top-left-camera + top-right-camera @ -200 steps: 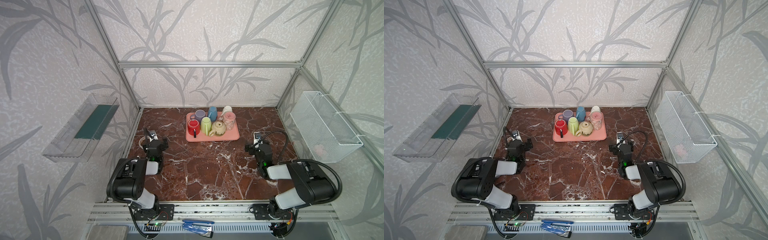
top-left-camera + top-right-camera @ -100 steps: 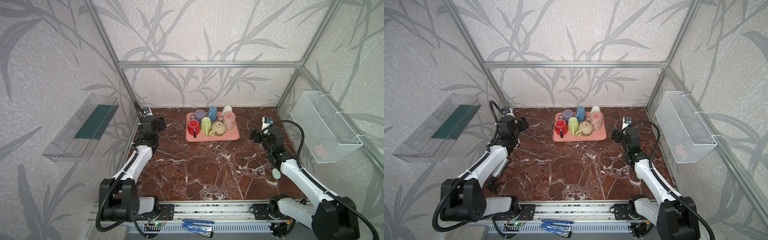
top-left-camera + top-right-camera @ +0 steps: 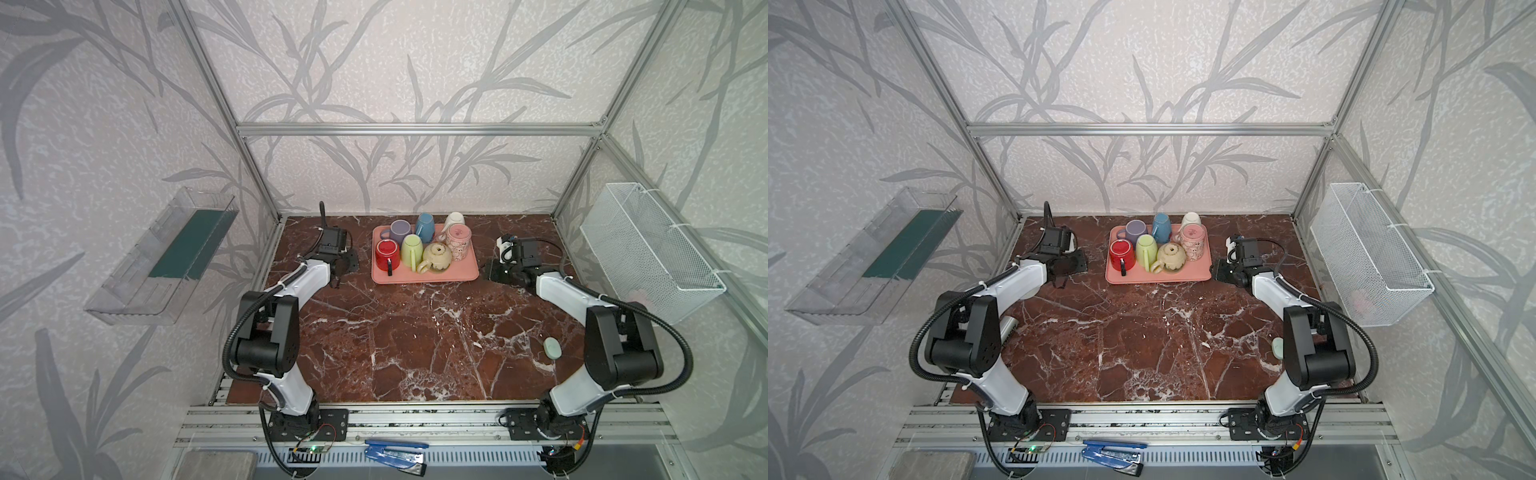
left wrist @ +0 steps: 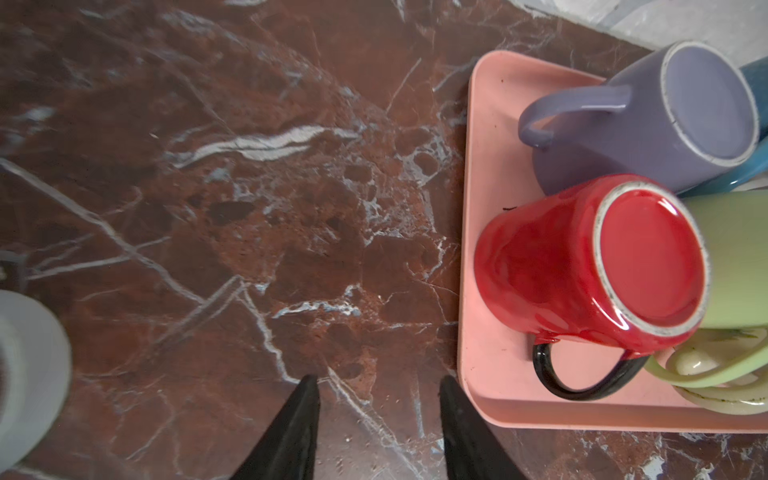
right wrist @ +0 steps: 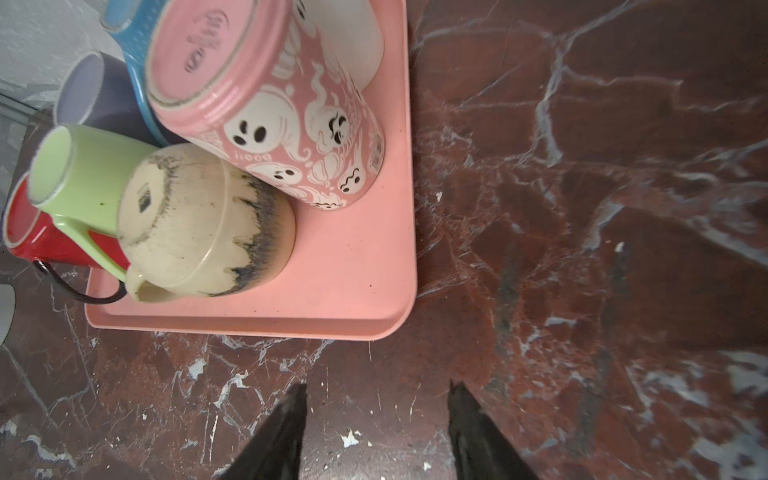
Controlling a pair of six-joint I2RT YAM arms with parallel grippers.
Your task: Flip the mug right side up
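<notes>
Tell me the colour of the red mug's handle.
The handle is black, unlike the red mug body; the left wrist view shows it best.

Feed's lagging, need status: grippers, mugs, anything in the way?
Both open, empty: left gripper near the red mug, right gripper near the pink mug. All mugs upside down on the tray. Packed tight, neighbours crowd grasps.

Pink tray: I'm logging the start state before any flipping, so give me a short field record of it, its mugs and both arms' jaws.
tray: pink, on marble table between both arms
mugs on tray: red mug, green mug, cream mug, pink ghost mug, purple mug, blue mug, white mug
orientation: bases up; white mug unclear
left arm: jaws apart, empty, beside tray
right arm: jaws apart, empty, beside tray
</notes>
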